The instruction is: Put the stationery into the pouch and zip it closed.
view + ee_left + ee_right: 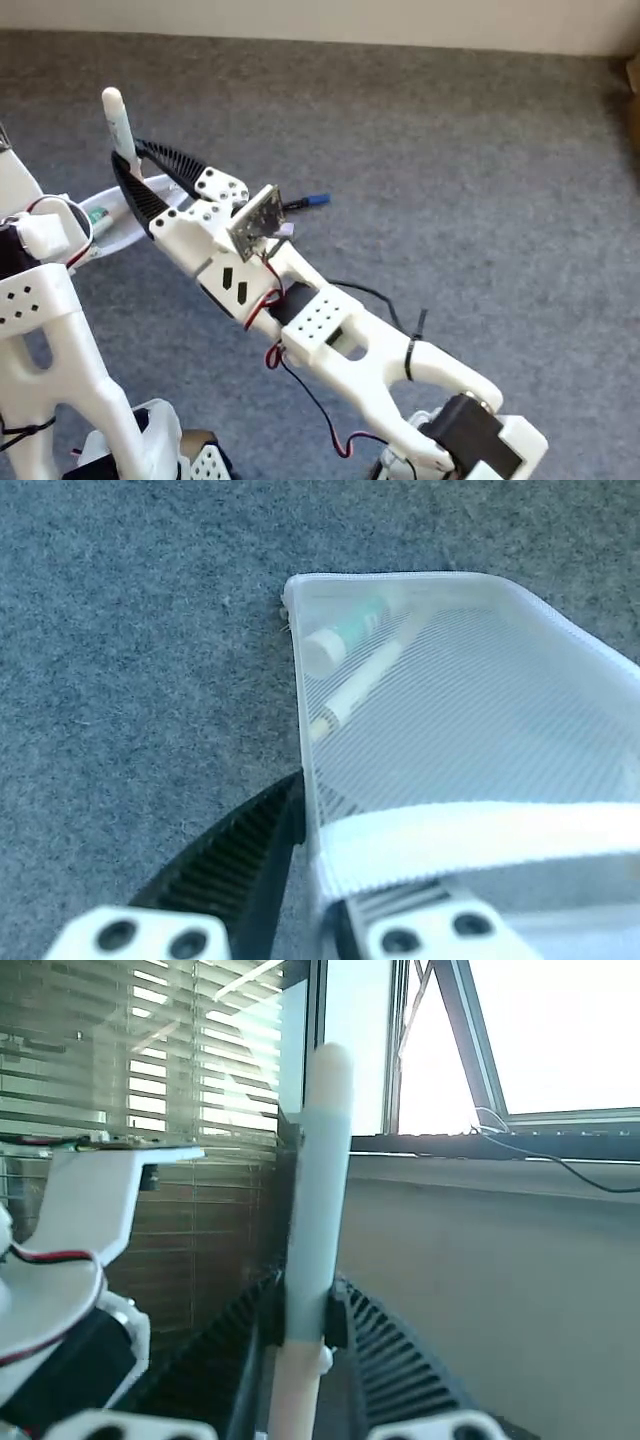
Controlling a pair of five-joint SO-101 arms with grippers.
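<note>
The clear mesh pouch (480,710) is held up over the grey carpet with its mouth edge pinched in my left gripper (315,865), which is shut on it. Inside the pouch lie a green tube with a white cap (340,640) and a white pen (362,683). In the high view the pouch (122,218) sits at the left under the right arm. My right gripper (127,168) is shut on a pale green pen with a white end (118,125), held upright above the pouch. The right wrist view shows that pen (318,1180) clamped in the right gripper (305,1318).
A dark pen with a blue tip (306,201) lies on the carpet just right of the right arm's wrist. Red and black cables (300,390) hang along the right arm. Open carpet (480,170) stretches to the right and back.
</note>
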